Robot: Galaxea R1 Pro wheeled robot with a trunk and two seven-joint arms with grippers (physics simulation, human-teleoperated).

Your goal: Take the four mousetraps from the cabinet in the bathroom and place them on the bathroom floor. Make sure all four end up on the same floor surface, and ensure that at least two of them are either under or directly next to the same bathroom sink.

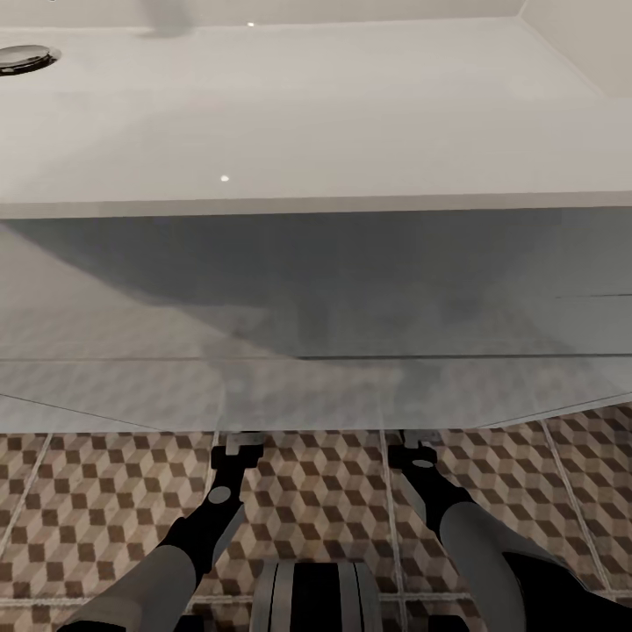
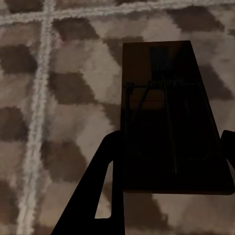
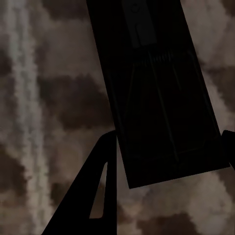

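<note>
From the head camera I looked almost straight down over the sink (image 1: 290, 114), its wide white basin spreading across the upper half of my picture, with the chrome drain (image 1: 25, 58) up at eleven o'clock. Below the basin's front edge the white vanity front (image 1: 316, 298) fell away in grey shade, and the cube-patterned bathroom floor (image 1: 88, 500) ran across the lower third.

Both arms reached forward and down, side by side, their forearms rising from six o'clock and their wrists disappearing under the lower edge of the vanity. The left forearm angled in from seven o'clock, the right from five o'clock. I could not see either set of fingertips from the head.

In the left wrist camera, the left gripper (image 2: 169, 161) had its dark fingers (image 2: 105, 181) on either side of a mousetrap (image 2: 169, 112), a flat brown board with thin wire parts on its face. The jaws stood at the board's two long edges and seemed to pinch it, and the patterned tiles lay just beyond it.

In the right wrist camera, the right gripper (image 3: 169, 156) likewise bracketed a second mousetrap (image 3: 156, 88), this board tilted slightly across the frame and very dark in shadow. Its jaws also sat against the board's sides, apparently clamping it. I could not tell whether either board touched the floor or hung just above it.
</note>
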